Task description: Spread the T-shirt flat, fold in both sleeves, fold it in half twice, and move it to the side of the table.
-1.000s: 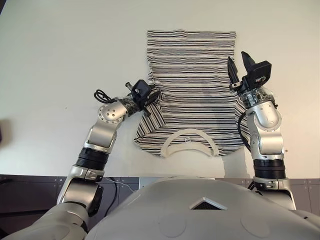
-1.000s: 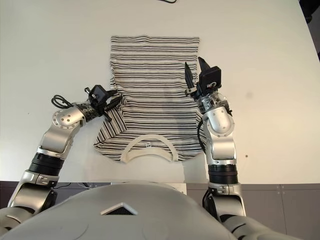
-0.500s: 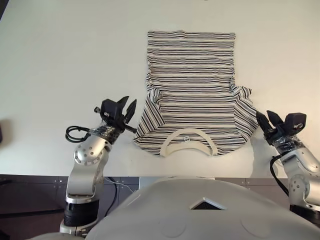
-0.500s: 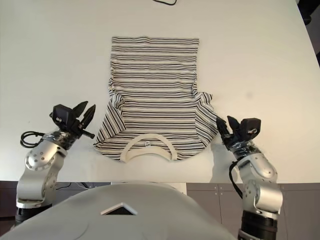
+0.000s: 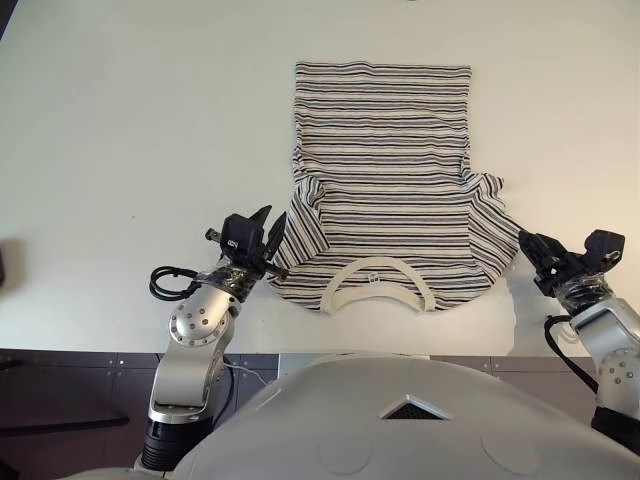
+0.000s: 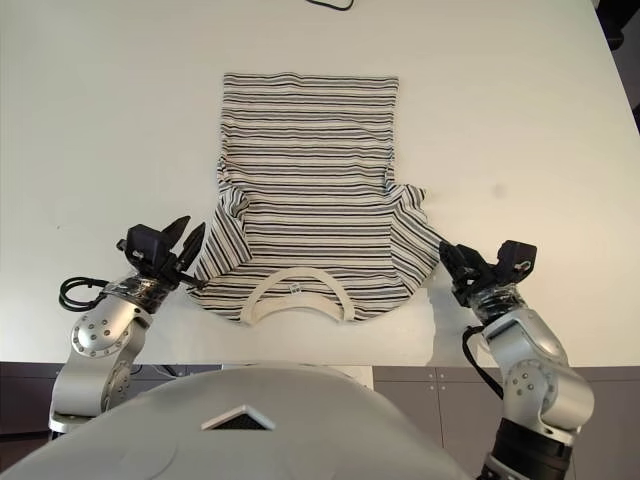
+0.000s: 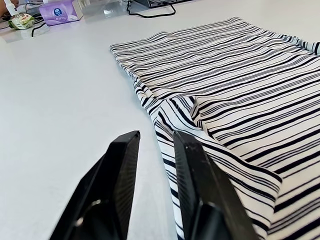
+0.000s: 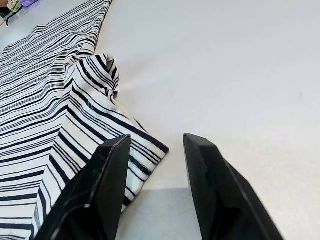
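Observation:
The striped T-shirt point(image 5: 383, 160) lies on the white table point(image 5: 120, 120), its cream collar point(image 5: 377, 282) nearest me. Only the left sleeve lies turned in over the body; the right one point(image 8: 97, 75) is bunched. My left gripper point(image 5: 272, 221) is open at the shirt's near left corner, nothing between its fingers. In the left wrist view that gripper point(image 7: 156, 136) hangs low beside the striped hem edge point(image 7: 165, 112). My right gripper point(image 6: 451, 262) is open at the near right corner. In the right wrist view it point(image 8: 157, 140) straddles the tip of that corner point(image 8: 150, 145) without closing.
A black cable point(image 6: 330, 4) lies at the table's far edge. A purple tissue pack point(image 7: 60, 11) and small items stand far off beyond the shirt's left side. Bare table stretches wide on both sides. The table's front edge point(image 5: 100, 350) runs just behind both grippers.
Both arms have drawn back from over the shirt to its near corners. The left gripper let go of the left sleeve, then shifted right toward the corner. Only the left sleeve now lies folded in.

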